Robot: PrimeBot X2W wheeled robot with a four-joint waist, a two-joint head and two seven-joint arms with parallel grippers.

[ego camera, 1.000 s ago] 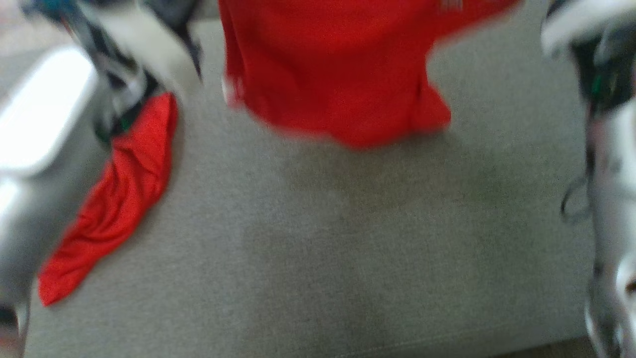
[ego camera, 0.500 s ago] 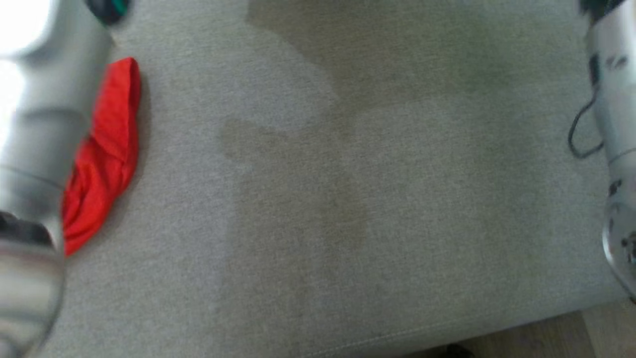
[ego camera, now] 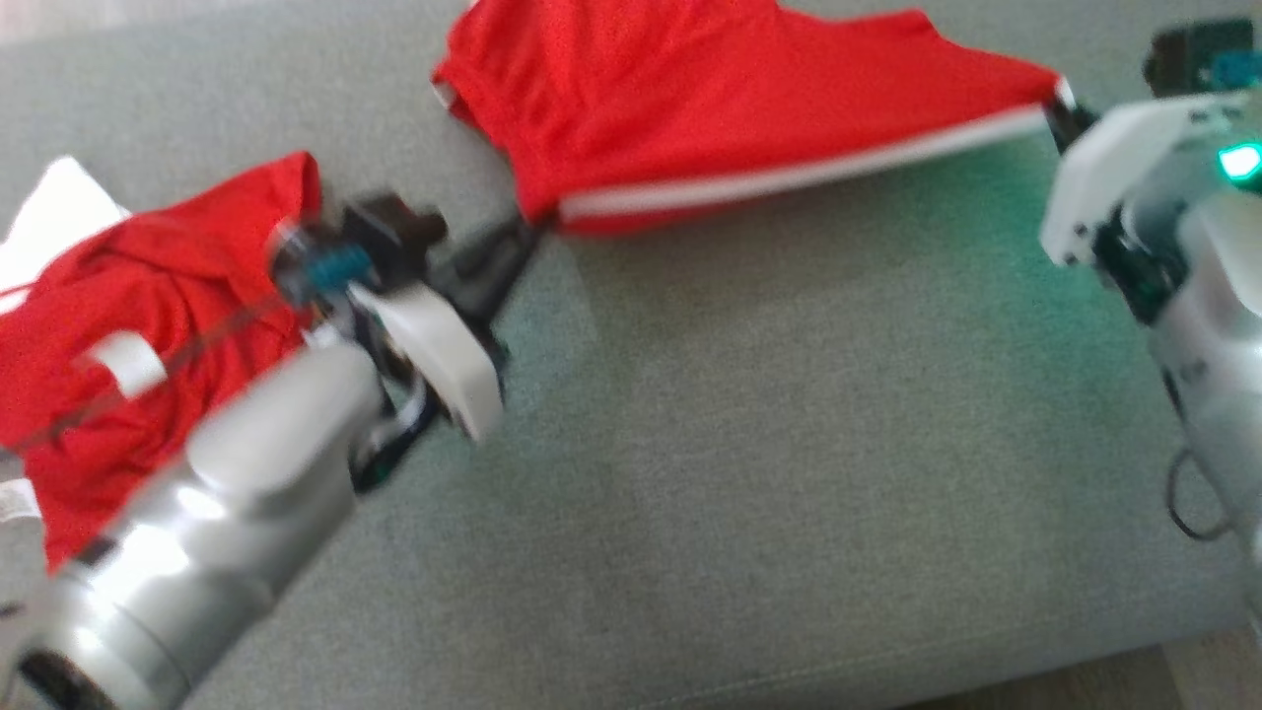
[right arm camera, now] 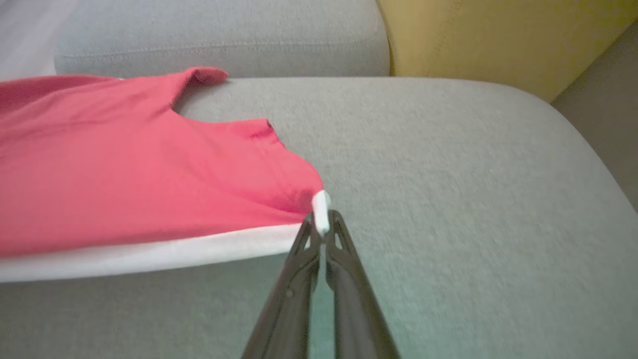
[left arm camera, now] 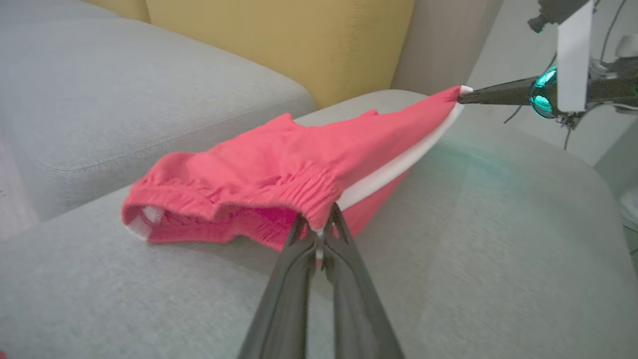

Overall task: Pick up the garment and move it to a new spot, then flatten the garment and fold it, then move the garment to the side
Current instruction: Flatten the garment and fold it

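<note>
The left hand (ego camera: 537, 232) has its two dark fingers pressed together on the elastic waistband corner of the red garment (ego camera: 690, 108). In the head view the fingers point toward 2 o'clock. The right hand (ego camera: 1060, 104), at 2 o'clock in that view, is likewise clamped on the opposite corner, pinching the end of the garment's white stripe. In the left wrist view, the right hand (left arm camera: 466, 94) appears at 2 o'clock.

The white-striped edge runs taut between the two hands, and the rest of the garment spreads away toward 12 o'clock over the grey sofa cushion (ego camera: 789, 444). Its far waistband end sags to the cushion.

A second red cloth (ego camera: 148, 286) lies crumpled at 9 o'clock, partly behind the left arm. A yellow cushion (left arm camera: 279, 40) stands behind the seat.
</note>
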